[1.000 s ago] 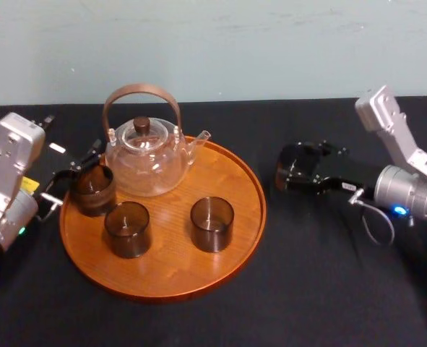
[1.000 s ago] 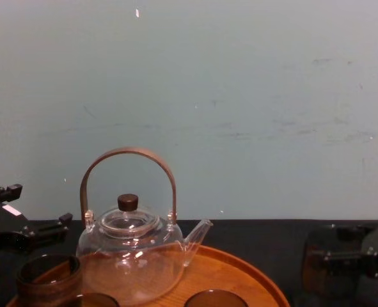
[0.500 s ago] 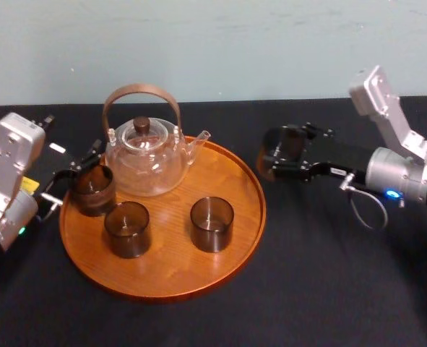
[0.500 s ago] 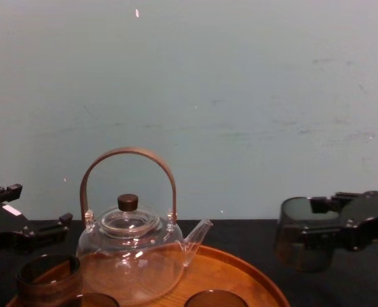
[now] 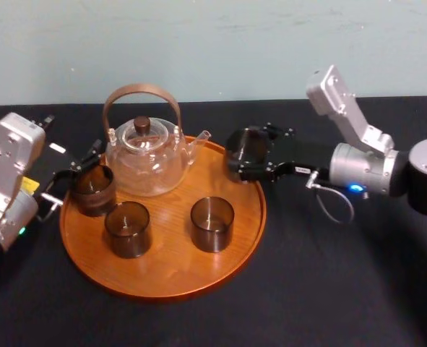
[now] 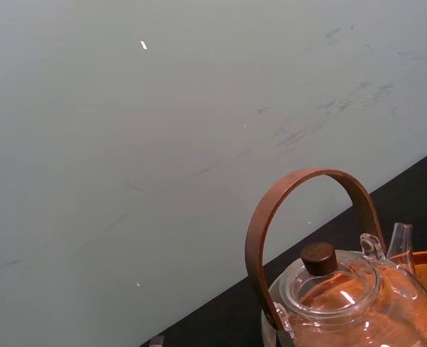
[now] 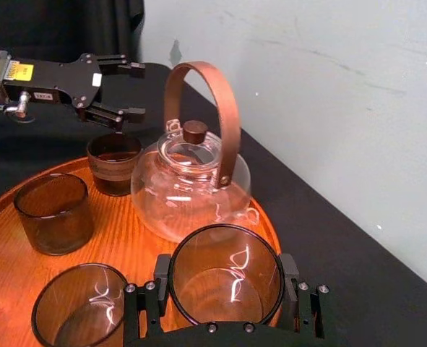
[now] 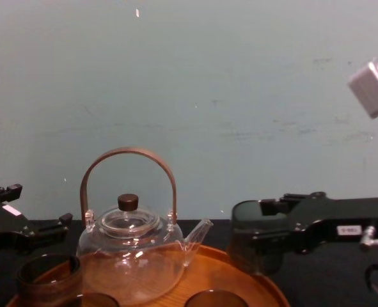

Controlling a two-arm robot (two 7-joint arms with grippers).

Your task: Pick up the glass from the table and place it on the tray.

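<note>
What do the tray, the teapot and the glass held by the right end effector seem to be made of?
Tray: probably wood, orange-brown grain, slight gloss. Teapot: clear glass, see-through; handle looks wooden. Held glass: dark tinted glass, translucent, shiny.

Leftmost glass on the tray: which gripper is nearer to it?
Left. The left gripper sits open close beside the leftmost glass; the right gripper, holding a fourth glass, hangs over the tray's back right rim.

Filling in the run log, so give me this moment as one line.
right hand: shut on glass, held above far right rim of tray | left hand: open, at tray left edge | placement: not yet done
</note>
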